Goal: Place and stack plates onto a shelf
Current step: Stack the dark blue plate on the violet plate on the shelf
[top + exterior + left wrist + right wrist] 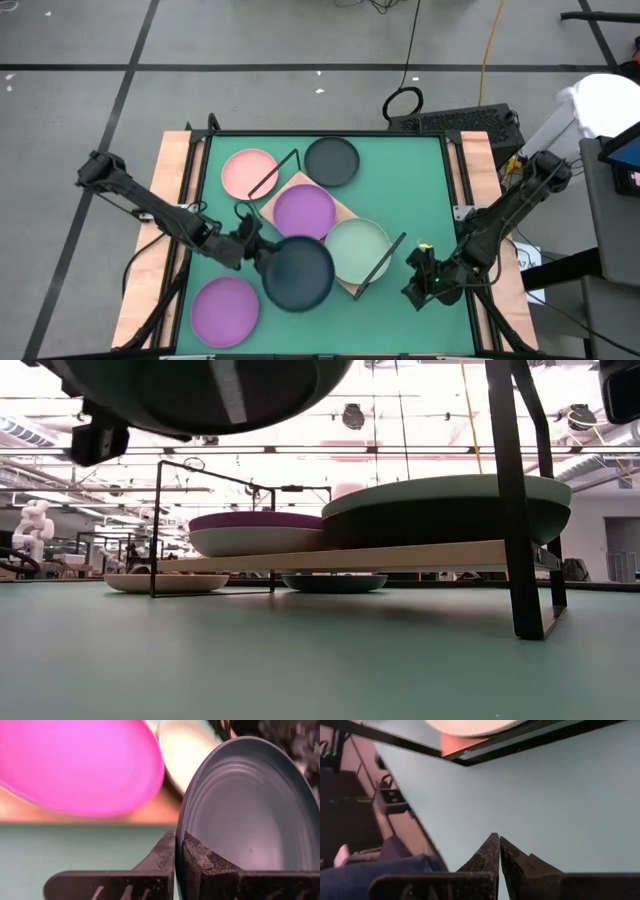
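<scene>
A dark grey plate (297,272) is held by its rim in the left gripper (252,247), whose fingers are clamped narrow on the edge; in the left wrist view the rim (178,845) is seen pinched between the two fingers. In the low view the plate (200,390) is carried clear above the table, at about seven o'clock from the shelf (345,275). On the shelf board a purple plate (304,211) and a pale grey-green plate (357,250) lie side by side, touching or nearly so. A pink plate (248,173) at ten o'clock, a black plate (331,161) at twelve and a second purple plate (225,307) at seven to eight o'clock rest on the green table (420,190).

The grip is judged the main risk: only a thin edge is held, so the plate could pivot or slip out if it is swung quickly. The shelf's wire frame (384,262) stands near the path, and a rim caught on it could shift the board or knock the stacked plates. If the plate is released off-centre over a lower one, it may be left tilted or slide off the board.

The right gripper (420,285) is moving, fully closed and empty at four o'clock.
</scene>
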Controlling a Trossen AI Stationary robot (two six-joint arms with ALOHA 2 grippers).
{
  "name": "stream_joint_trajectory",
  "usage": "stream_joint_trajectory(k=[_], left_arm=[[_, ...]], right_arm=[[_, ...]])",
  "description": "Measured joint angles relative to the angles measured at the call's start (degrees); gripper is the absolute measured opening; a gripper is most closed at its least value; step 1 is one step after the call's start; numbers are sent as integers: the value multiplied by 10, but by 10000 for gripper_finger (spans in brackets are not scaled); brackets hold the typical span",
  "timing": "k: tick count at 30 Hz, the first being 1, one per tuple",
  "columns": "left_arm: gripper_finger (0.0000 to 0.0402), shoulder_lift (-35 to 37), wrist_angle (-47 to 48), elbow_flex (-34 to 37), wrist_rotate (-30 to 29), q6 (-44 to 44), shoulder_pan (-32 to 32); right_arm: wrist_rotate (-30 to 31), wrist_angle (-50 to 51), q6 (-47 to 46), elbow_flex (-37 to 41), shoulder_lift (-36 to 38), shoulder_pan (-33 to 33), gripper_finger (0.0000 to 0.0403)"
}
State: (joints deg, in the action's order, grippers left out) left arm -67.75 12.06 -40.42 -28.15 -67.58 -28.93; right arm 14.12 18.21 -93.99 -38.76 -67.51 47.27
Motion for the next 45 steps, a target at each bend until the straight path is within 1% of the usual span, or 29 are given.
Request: stream_joint_trajectory(k=[4,8,13,18,23,26,30,35,40,45], left_arm=[[10,28,24,0,-46,-19,27],[10,37,42,0,-87,-49,66],[10,36,50,0,-91,-50,128],[10,36,59,0,-91,-47,181],[10,36,69,0,-90,-47,214],[10,36,69,0,-89,-50,226],[10,36,82,-1,-80,-64,232],[10,31,90,-2,-61,-66,236],[9,21,96,-3,-61,-79,236],[9,11,126,2,-60,-92,237]], right_arm=[[-8,-1,18,0,40,0,0],[4,0,40,0,109,0,0],[88,3,83,0,193,-1,0],[173,11,131,0,263,-16,0],[281,17,202,0,322,-39,0],[320,21,239,0,352,-53,0],[350,20,282,0,386,-70,0],[384,21,334,0,410,-90,0],[385,18,376,0,418,-102,0],[384,7,379,0,419,-102,0]])
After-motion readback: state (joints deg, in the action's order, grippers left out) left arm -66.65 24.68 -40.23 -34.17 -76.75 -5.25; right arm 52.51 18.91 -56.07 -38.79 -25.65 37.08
